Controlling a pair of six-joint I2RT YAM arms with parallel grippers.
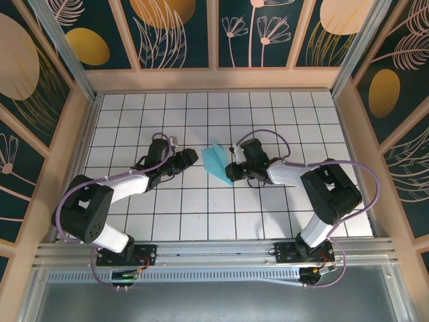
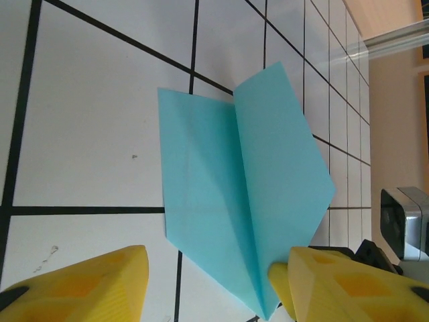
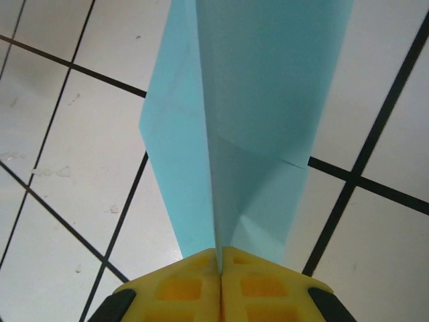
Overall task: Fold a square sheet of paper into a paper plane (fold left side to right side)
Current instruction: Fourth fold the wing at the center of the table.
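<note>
The square sheet of paper is folded into a turquoise paper plane point(image 1: 216, 162) with a lengthwise crease, resting on the white grid near the table's middle. In the left wrist view the paper plane point(image 2: 255, 188) spreads two wings and points toward my left gripper point(image 2: 214, 292). That gripper is open, its yellow fingers point(image 2: 80, 288) on either side of the tip, the right one clear of the paper's edge. My right gripper point(image 3: 220, 265) is shut on the raised centre fold of the paper plane point(image 3: 261, 100). From above, the left gripper point(image 1: 193, 159) and right gripper point(image 1: 231, 169) flank the paper.
The white tiled table point(image 1: 201, 215) is ringed by wooden walls point(image 1: 74, 147) and an aluminium rail point(image 1: 214, 251) at the near edge. The right arm's wrist camera point(image 2: 404, 231) shows just beyond the paper.
</note>
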